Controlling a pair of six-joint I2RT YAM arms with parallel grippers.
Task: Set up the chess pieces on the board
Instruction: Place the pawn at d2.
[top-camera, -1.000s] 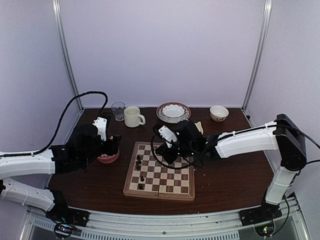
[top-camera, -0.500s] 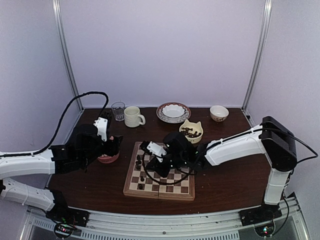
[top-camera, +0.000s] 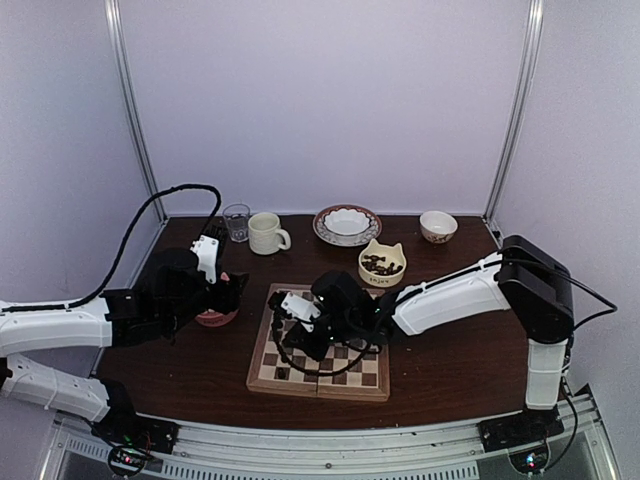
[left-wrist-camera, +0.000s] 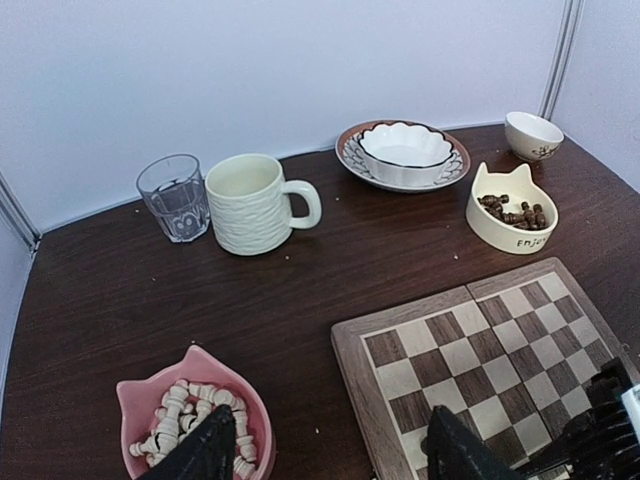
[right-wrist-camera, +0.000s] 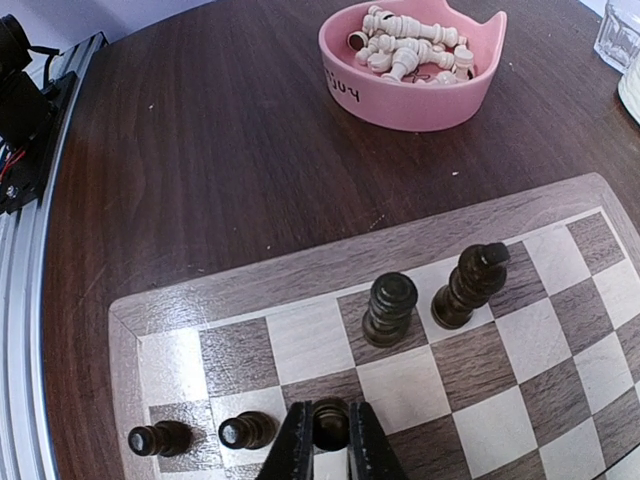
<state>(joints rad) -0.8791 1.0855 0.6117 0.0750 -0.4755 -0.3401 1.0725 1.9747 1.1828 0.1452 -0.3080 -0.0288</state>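
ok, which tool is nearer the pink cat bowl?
Left. The left tool hangs just above the pink cat bowl; the right tool is farther off, over the chessboard, shut on a dark chess piece.

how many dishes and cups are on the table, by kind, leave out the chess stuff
cat bowls: 2 (pink cat bowl, cream cat bowl)
round bowls: 2 (scalloped bowl, small bowl)
plate: 1
mug: 1
glass: 1
total: 7

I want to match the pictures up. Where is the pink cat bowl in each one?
Top external: pink bowl, just left of the board.
Left wrist: bottom left, beside the board's corner.
Right wrist: top, beyond the board.
Shared landmark: the board.
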